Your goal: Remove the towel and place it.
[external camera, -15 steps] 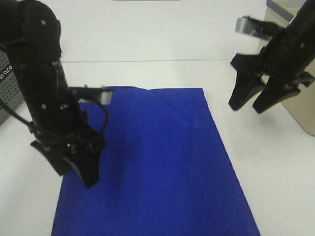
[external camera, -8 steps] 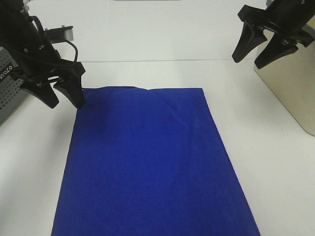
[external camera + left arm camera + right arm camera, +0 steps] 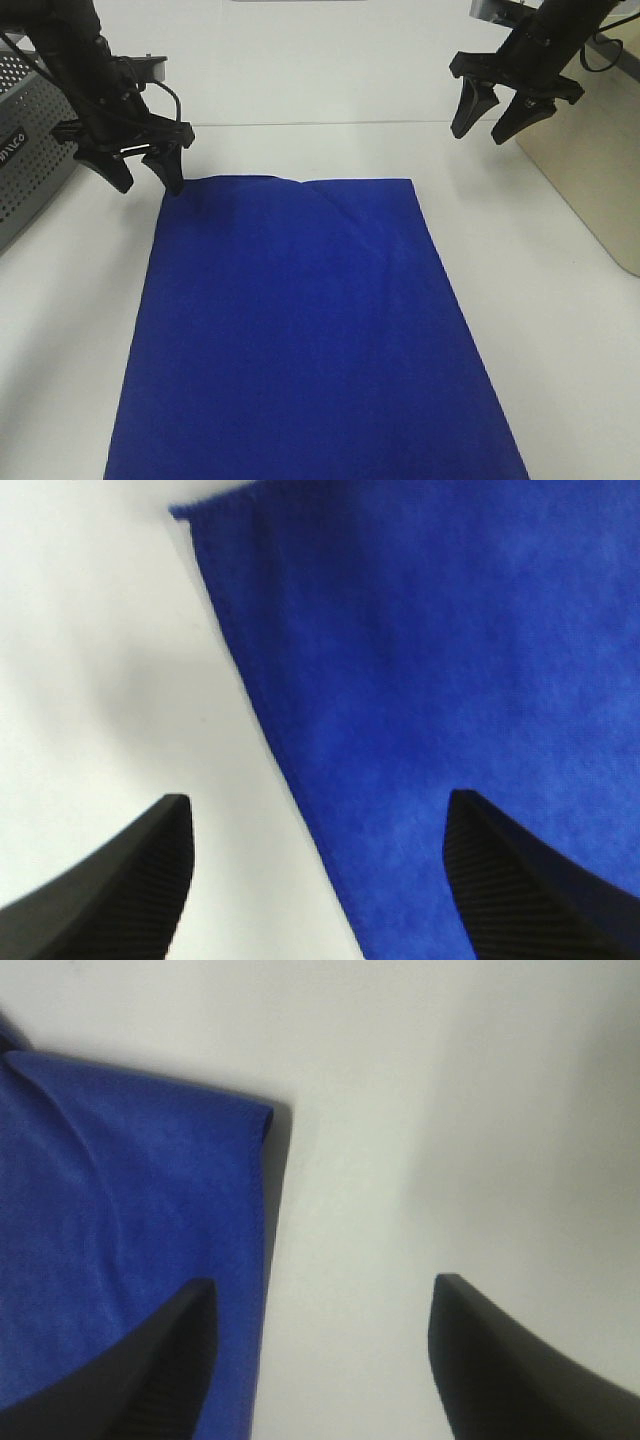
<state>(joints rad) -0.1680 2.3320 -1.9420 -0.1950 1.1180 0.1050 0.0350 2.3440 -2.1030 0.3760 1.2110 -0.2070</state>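
White tabletop [image 3: 560, 330] fills the scene, and the towel [image 3: 300, 330] lies spread flat on it, running from the near edge of the exterior view back toward the middle of the table. It lies exactly as it did a second ago, same outline, with the same shallow crease slanting in from the middle of its far edge.

The arms have moved. A second ago the left gripper [image 3: 150, 185] hung low over the towel's left side, close to the camera. Half a second ago it had drawn back to the far left. Now it has edged inward, so one fingertip stands at the towel's far left corner. Its jaws are spread wide and hold nothing. The left wrist view shows the towel's [image 3: 420, 660] side edge running between the two fingers of the left gripper [image 3: 330, 900], one over cloth, one over bare table.

The right gripper [image 3: 480, 133] has come in from the upper right, and sits farther left than before, beyond the far right corner. Its jaws are likewise spread and empty. The right wrist view shows the right gripper [image 3: 320, 1360] looking down on that corner of the towel [image 3: 120, 1240].

A grey perforated box [image 3: 25, 170] stands at the far left and a beige box [image 3: 590, 180] at the far right. Their contents cannot be seen.
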